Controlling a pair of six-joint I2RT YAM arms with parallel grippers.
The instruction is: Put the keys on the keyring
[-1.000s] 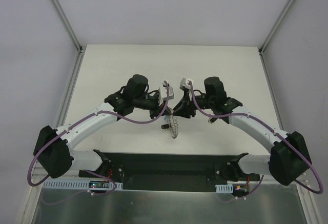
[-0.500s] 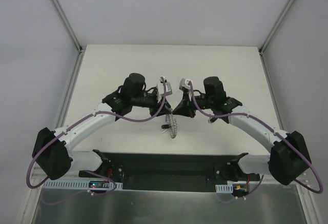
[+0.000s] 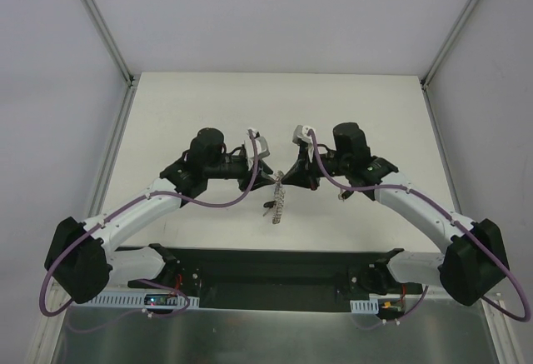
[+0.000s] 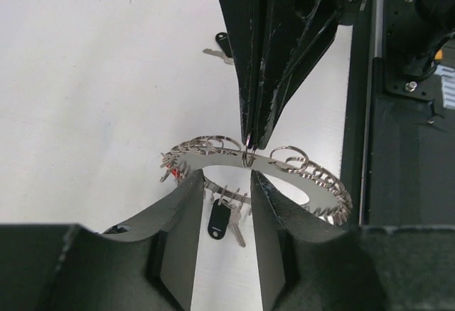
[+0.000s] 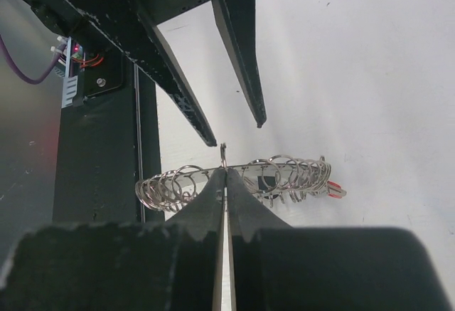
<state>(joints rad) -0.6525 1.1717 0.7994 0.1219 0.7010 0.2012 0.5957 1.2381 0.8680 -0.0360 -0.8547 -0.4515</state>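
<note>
Right fingers [image 5: 202, 208] are clenched tight on one wire loop [image 5: 223, 156] at the rim of the ring [image 4: 298, 176]. That seems to hold the ring up off the table [image 4: 85, 76], edge presented to the other arm. Left fingers [image 4: 181, 211] are partly open, straddling the ring's near edge right under that pinched loop and gripping nothing. I'd say they're poised to steady the ring or work the loop open. One black key [image 4: 219, 222] lies on the table below the ring. The second key [image 4: 222, 43] lies on the table beyond the right fingers, well apart, and probably needs fetching.
</note>
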